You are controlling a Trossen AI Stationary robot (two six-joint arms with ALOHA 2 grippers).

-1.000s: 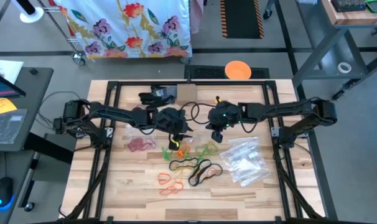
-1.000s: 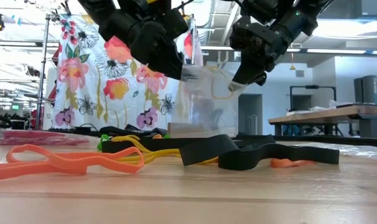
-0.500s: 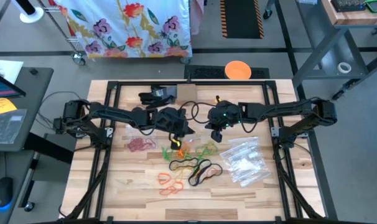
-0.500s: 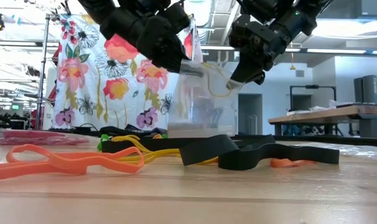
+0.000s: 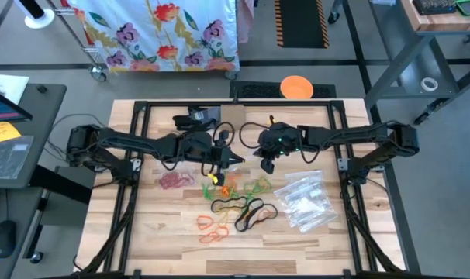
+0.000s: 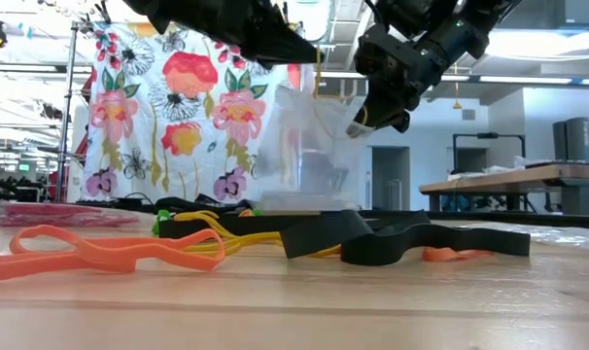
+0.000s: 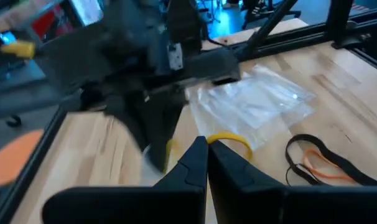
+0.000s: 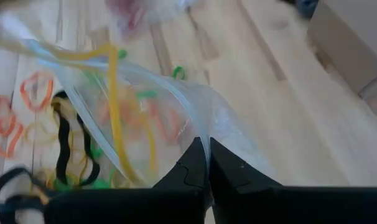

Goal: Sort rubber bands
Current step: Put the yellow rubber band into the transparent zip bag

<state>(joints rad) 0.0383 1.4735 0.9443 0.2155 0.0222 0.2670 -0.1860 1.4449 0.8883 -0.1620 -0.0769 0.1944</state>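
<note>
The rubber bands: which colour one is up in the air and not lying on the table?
The yellow rubber band. It hangs from the shut left gripper, beside the clear bag that the right gripper pinches; the other bands lie on the table.

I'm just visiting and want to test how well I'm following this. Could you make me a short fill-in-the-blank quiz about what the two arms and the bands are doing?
1. The right gripper is shut on a clear plastic ____.
2. The left gripper is shut on a rubber band coloured ____.
3. In the low view, the band lying nearest on the table is coloured ____.

Missing words: bag; yellow; orange
</note>
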